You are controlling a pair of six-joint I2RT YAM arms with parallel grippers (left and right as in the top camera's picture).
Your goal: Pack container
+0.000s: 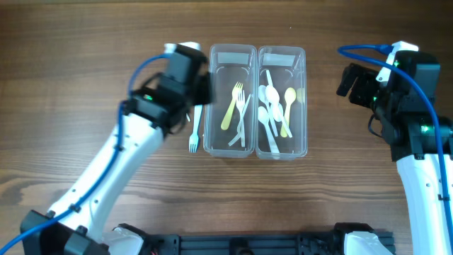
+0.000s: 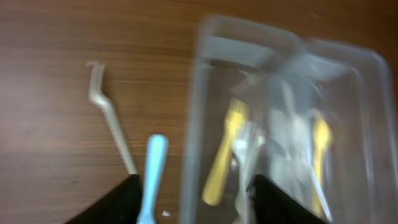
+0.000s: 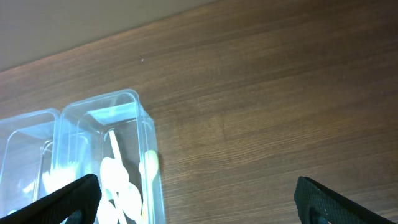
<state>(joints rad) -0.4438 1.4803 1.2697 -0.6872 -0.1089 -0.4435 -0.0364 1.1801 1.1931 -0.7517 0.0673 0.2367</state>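
Observation:
Two clear containers stand side by side mid-table. The left container (image 1: 209, 106) holds a yellow fork, a white fork and white straws. The right container (image 1: 304, 106) holds white and yellow spoons (image 1: 272, 106). A light blue fork (image 1: 192, 133) lies on the table just left of the left container. It also shows in the left wrist view (image 2: 152, 174), beside a white straw (image 2: 109, 115). My left gripper (image 1: 201, 92) (image 2: 196, 208) is open and empty, straddling the blue fork's handle and the container's left wall (image 2: 193, 137). My right gripper (image 1: 347, 79) (image 3: 199, 208) is open and empty over bare table right of the spoon container (image 3: 146, 130).
The wooden table (image 1: 85, 85) stretches wide on both sides of the containers. The white straw is mostly hidden under my left arm in the overhead view. The table's far edge (image 3: 93, 43) shows in the right wrist view.

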